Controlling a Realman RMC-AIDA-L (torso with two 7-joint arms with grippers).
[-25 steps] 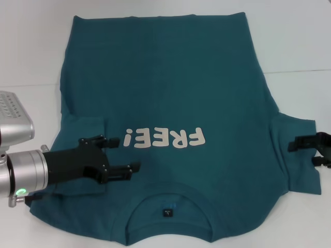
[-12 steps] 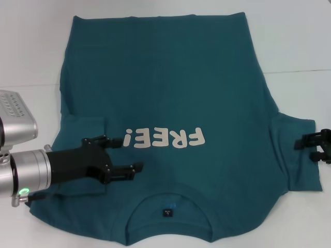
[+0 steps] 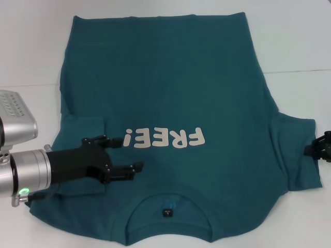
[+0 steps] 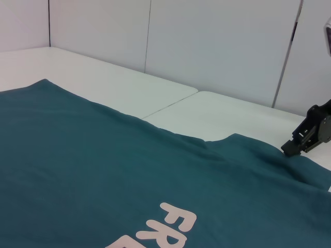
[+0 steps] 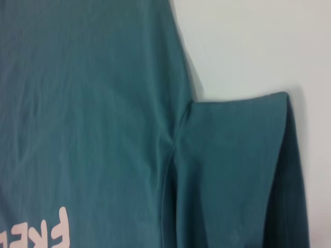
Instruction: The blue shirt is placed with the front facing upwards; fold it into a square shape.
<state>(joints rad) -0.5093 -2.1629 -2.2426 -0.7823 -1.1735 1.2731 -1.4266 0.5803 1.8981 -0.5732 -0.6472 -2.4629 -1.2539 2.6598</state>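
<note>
While the two arms stay low at the sides, the scene reads like this, from the largest thing to the smallest:

Table [image 3: 31, 46]: white surface under everything; a thin seam line runs across it, seen at 3 o'clock and at 9 o'clock of the shirt.

Blue shirt [image 3: 165, 88]: it lies flat on the table, front side up, and fills most of the head view. The hem is at 12 o'clock, the collar at 6 o'clock, nearest to the robot. The sleeve at 9 o'clock is folded inward onto the body; the sleeve at 3 o'clock is spread out on the table.

Left gripper [image 3: 123, 153]: it is at about 8 o'clock of the shirt, over the folded sleeve and the chest, pointing toward 3 o'clock. Its two black fingers are spread apart and nothing is between them. If it touches the cloth, I cannot tell.

Print "FREE!" [image 3: 164, 138]: off-white letters, upside down in the head view, in the middle of the chest, just beside the left gripper's upper finger.

Right gripper [image 3: 321, 149]: at 3 o'clock, at the outer edge of the spread sleeve, partly cut off by the picture edge. How far its fingers are open I cannot tell, nor if it has hold of the sleeve.

Neck label [image 3: 167, 212]: small dark square inside the collar at 6 o'clock.
</note>
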